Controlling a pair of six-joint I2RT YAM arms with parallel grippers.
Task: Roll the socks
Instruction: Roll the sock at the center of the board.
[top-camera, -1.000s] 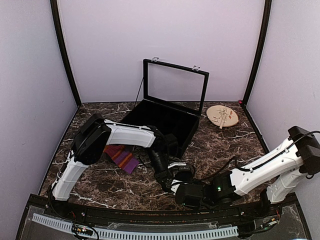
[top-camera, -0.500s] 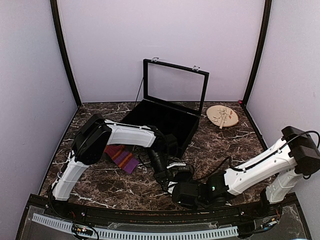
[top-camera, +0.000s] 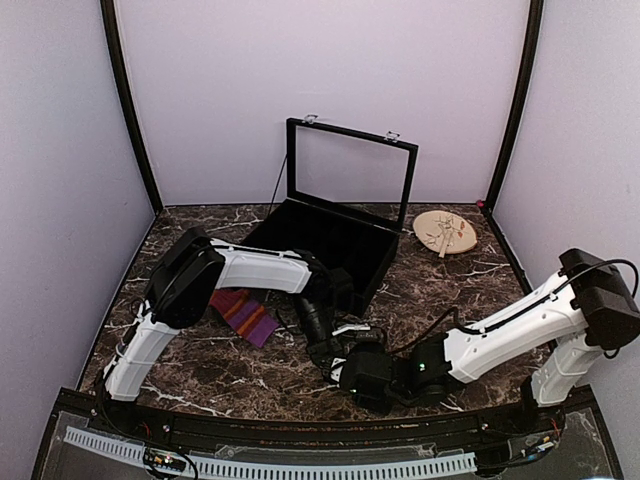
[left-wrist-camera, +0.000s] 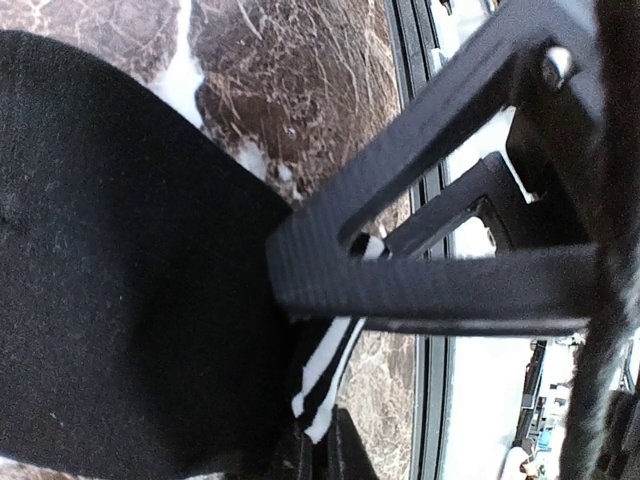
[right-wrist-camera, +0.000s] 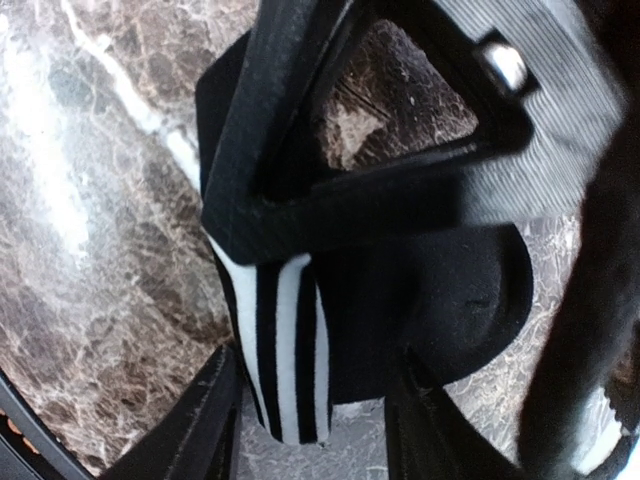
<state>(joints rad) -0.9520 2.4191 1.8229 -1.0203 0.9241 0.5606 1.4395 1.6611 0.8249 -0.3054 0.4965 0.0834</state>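
- Black sock (right-wrist-camera: 450, 300): lower centre of top view, bunched between both claws; roll looks part-done.
- Left claw (top-camera: 332, 350) clenched on its striped cuff.
- Right claw (right-wrist-camera: 312, 365): jaws straddle the cuff; can't tell if gripping.
- Striped sock (top-camera: 240, 312): flat on bench (top-camera: 470, 290), centre-left, not yet rolled.
- Black case (top-camera: 330, 240): open, looks empty.
- Wooden plate (top-camera: 425, 222), upper right: small bits, unidentifiable.

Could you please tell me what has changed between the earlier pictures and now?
The right gripper slid left, closer to the left gripper. Its jaws straddle the black sock; whether they grip it is unclear. The left gripper stayed put, jaws shut on that sock's cuff. The striped sock, box and plate are unchanged.
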